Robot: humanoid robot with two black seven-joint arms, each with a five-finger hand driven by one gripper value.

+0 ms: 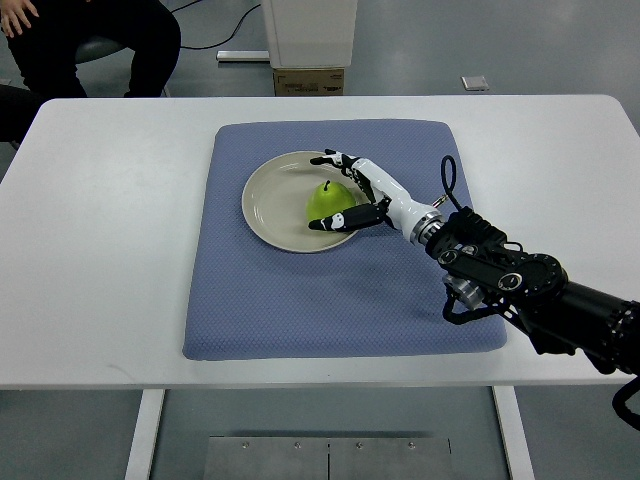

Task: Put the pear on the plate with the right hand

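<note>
A green pear (pixel 326 202) stands upright on the right half of a cream plate (pixel 268 198), which lies on a blue mat (pixel 340 290). My right hand (pixel 319 192) reaches in from the lower right and brackets the pear. Its fingers (pixel 340 160) stretch out straight past the pear's far side with a gap between them and the fruit. The thumb (pixel 335 222) lies along the pear's near side, close to or just touching it. The hand looks open, and the pear rests on the plate. My left arm does not show.
The mat sits in the middle of a white table (pixel 100 250). A person in dark clothes (pixel 90 40) sits beyond the table's far left corner. A white cabinet base and a cardboard box (pixel 308 80) stand on the floor behind the table.
</note>
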